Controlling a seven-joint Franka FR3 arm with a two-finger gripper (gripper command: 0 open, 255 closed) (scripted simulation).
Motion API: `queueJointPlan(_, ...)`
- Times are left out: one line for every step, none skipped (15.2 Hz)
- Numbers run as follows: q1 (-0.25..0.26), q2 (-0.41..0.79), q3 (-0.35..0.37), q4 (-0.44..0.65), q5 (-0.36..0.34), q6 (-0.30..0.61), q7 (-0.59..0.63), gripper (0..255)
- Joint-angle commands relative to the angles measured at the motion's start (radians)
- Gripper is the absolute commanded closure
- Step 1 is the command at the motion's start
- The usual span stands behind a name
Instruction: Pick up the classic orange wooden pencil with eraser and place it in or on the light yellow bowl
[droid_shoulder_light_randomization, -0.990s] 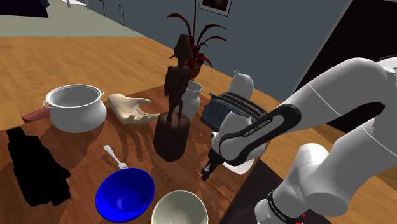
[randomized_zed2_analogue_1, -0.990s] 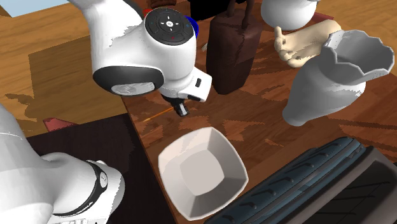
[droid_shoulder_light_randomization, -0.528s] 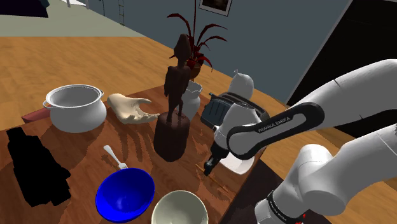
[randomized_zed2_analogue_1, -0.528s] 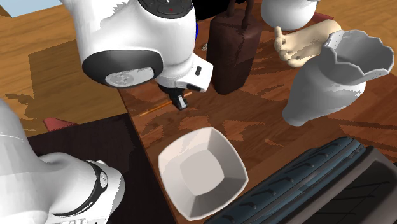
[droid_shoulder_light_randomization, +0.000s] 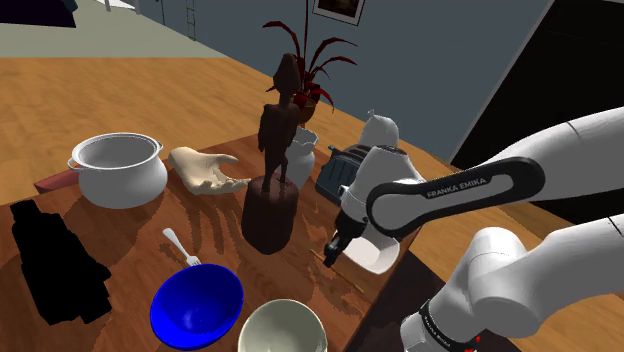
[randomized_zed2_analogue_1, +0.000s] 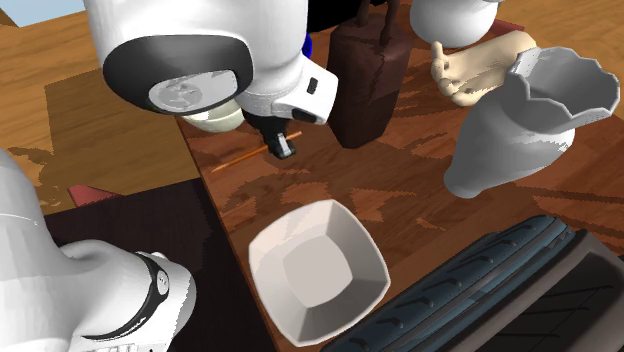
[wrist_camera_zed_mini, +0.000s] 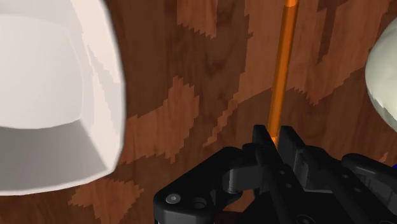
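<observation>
The orange pencil (wrist_camera_zed_mini: 280, 70) runs straight out from my gripper (wrist_camera_zed_mini: 277, 136), whose two black fingers are shut on its near end. In the second exterior view the pencil (randomized_zed2_analogue_1: 240, 157) hangs slanted just above the brown table, with the gripper (randomized_zed2_analogue_1: 283, 148) on its upper end. The pale yellow round bowl (droid_shoulder_light_randomization: 283, 328) stands near the table's front edge in the shoulder view, and its rim (wrist_camera_zed_mini: 383, 76) lies beside the pencil's far part. In the shoulder view the gripper (droid_shoulder_light_randomization: 330, 255) hangs beside the white square bowl.
A white square bowl (randomized_zed2_analogue_1: 318, 268) sits close to the gripper. A dark brown statue (droid_shoulder_light_randomization: 270, 200), a blue bowl (droid_shoulder_light_randomization: 197, 303), a fork (droid_shoulder_light_randomization: 180, 247), a white pot (droid_shoulder_light_randomization: 120, 170), a hand sculpture (droid_shoulder_light_randomization: 205, 168), a white vase (randomized_zed2_analogue_1: 520, 120) and a dark toaster (droid_shoulder_light_randomization: 340, 172) crowd the table.
The gripper has risen a little from the table and drawn away from the statue. The pencil has come up with it and now shows clearly off the surface.
</observation>
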Motion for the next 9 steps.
queueJointPlan(-0.007,-0.032,0.002,0.008,-0.014,-0.041,0.015,255)
queueJointPlan(-0.011,-0.047,0.002,0.014,-0.021,-0.061,0.021,255)
queueJointPlan(-0.015,-0.061,0.002,0.02,-0.027,-0.08,0.027,255)
queueJointPlan(-0.018,-0.075,0.002,0.026,-0.033,-0.1,0.033,255)
queueJointPlan(-0.021,-0.088,0.002,0.033,-0.039,-0.119,0.039,255)
queueJointPlan(-0.024,-0.101,0.002,0.039,-0.045,-0.138,0.044,255)
queueJointPlan(-0.027,-0.113,0.001,0.047,-0.05,-0.157,0.05,255)
queueJointPlan(-0.029,-0.124,0.001,0.054,-0.055,-0.175,0.055,255)
queueJointPlan(-0.032,-0.135,0.0,0.062,-0.06,-0.194,0.059,255)
